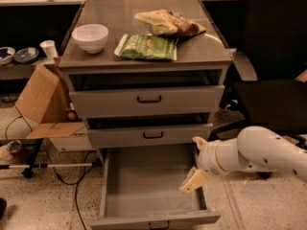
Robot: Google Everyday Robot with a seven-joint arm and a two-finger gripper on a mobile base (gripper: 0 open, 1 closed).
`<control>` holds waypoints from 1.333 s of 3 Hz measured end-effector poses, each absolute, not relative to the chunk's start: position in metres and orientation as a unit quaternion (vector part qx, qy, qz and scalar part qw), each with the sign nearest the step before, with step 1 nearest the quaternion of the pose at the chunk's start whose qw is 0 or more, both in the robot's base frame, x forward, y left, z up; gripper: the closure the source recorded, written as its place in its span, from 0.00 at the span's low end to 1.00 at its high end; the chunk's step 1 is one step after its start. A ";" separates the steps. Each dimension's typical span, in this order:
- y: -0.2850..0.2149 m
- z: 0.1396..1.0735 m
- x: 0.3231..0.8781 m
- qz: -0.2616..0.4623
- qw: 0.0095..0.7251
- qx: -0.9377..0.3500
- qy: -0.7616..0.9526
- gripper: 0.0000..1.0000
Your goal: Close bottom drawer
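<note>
The bottom drawer point(144, 188) is the lowest of three grey cabinet drawers. It is pulled far out, showing a long plain tray, and its short front panel point(156, 221) with a small dark handle is at the bottom edge of the view. My gripper point(196, 161) is at the drawer's right side rail, over the tray's right edge. It is open and empty, with one cream finger point(194, 180) low and the other point(199, 141) near the middle drawer's corner. My white arm point(259, 152) reaches in from the right.
The middle drawer point(152, 135) and top drawer point(148, 99) stand slightly ajar. On the cabinet top are a white bowl point(90, 37), a green bag point(147, 47) and a yellow-brown bag point(168, 23). A cardboard box point(43, 102) and cables are on the left, a black chair point(273, 75) on the right.
</note>
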State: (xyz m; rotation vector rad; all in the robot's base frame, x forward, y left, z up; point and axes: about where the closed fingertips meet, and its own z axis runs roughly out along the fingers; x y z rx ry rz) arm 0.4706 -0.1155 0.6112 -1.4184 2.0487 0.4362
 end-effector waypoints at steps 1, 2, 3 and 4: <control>-0.136 0.548 0.452 0.179 0.294 -0.518 0.783 0.00; -0.158 0.468 0.432 0.201 0.286 -0.494 0.796 0.00; -0.174 0.385 0.420 0.210 0.282 -0.481 0.803 0.00; -0.181 0.304 0.408 0.223 0.272 -0.476 0.806 0.00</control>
